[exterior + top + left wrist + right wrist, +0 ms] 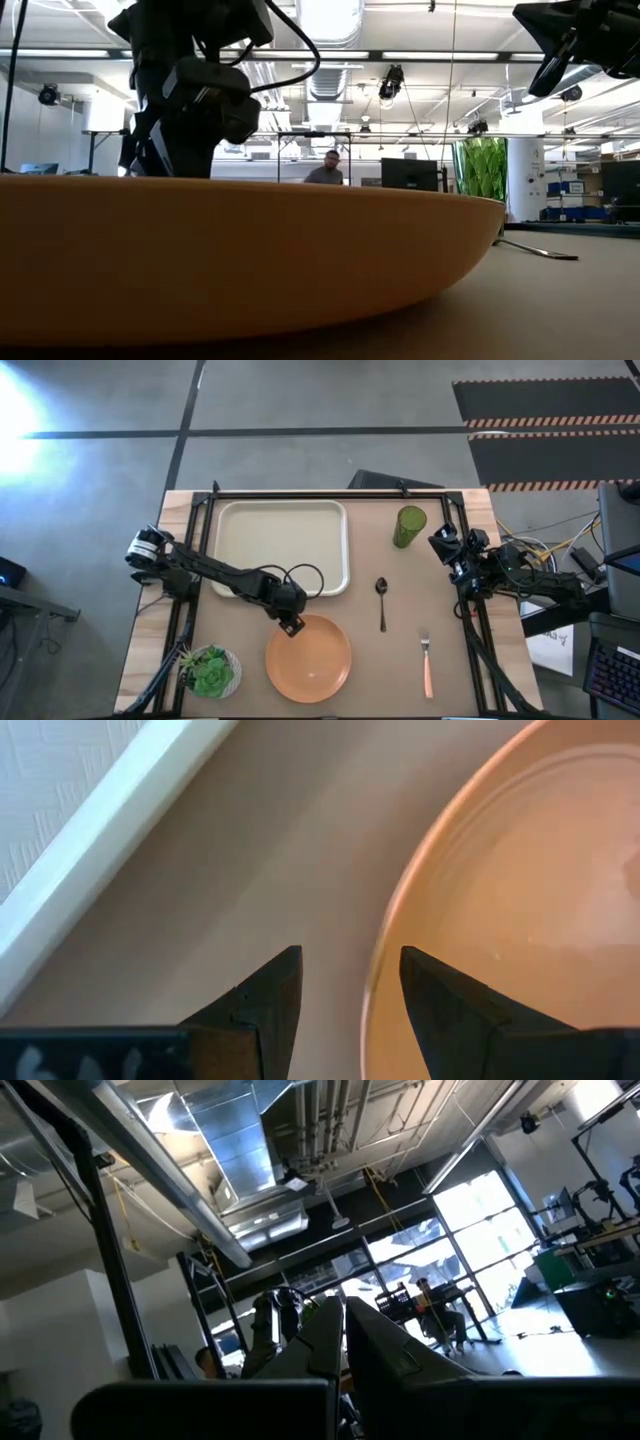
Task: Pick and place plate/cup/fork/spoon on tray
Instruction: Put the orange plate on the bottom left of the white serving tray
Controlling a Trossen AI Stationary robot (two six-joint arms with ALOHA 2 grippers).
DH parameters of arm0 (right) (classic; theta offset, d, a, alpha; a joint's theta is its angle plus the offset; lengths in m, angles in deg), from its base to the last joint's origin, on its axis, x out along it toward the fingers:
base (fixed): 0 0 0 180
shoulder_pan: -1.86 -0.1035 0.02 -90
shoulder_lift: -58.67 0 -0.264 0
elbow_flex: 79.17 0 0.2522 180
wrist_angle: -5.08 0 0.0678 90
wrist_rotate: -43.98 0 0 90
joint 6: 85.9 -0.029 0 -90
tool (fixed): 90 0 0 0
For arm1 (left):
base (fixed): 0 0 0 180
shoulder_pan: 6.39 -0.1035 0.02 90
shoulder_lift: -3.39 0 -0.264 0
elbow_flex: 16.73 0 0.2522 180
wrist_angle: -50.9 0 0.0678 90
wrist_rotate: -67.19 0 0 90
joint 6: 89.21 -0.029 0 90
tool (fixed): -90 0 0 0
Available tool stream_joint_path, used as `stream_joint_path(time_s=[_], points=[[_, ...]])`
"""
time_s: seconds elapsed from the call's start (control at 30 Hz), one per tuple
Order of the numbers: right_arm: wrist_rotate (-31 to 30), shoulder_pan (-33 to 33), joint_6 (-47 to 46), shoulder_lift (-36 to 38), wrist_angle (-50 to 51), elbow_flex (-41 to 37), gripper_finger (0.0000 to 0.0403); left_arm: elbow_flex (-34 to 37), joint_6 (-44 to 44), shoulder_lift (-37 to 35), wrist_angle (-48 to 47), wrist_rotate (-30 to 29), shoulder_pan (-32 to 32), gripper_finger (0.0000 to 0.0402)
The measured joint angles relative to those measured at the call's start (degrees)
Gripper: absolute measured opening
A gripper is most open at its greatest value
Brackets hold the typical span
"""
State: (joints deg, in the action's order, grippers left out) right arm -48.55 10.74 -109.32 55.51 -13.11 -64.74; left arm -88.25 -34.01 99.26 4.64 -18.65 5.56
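Nothing on tray [283, 547] yet. Left gripper [348, 982] open, straddling plate [308, 658] rim near tray's corner. Cup [409, 526], spoon [381, 601], fork [426, 660] all left on table. Right gripper [342, 1330] shut, parked by cup.

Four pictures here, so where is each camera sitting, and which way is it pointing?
High: overhead, straight down on tray, both arms.
Low: table height, behind the plate, facing the room; arms above.
Left wrist: above the left gripper, open astride the plate's rim.
Right wrist: tilted at the ceiling past the shut right gripper.
Shared: high, low and left wrist views all show the plate.
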Motion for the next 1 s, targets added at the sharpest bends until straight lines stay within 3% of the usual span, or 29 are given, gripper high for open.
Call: stream_joint_path(time_s=[0.53,0.83,0.93,1.0], points=[[-0.44,0.00,0.02,0.00,-0.01,0.00,0.0009,0.71,0.09,0.00,1.24,2.75,0.02,0.0153],[-0.46,0.00,0.03,0.00,-0.02,0.00,0.0009,7.75,4.47,-0.08,13.00,4.30,0.02,0.0152],[-0.51,0.02,0.05,0.00,-0.03,0.00,0.0009,8.14,4.28,-0.13,13.21,4.27,0.02,0.0135],[-0.67,0.02,0.32,0.00,-0.03,0.00,0.0009,8.11,3.92,-0.13,12.92,3.93,-0.01,0.0103]])
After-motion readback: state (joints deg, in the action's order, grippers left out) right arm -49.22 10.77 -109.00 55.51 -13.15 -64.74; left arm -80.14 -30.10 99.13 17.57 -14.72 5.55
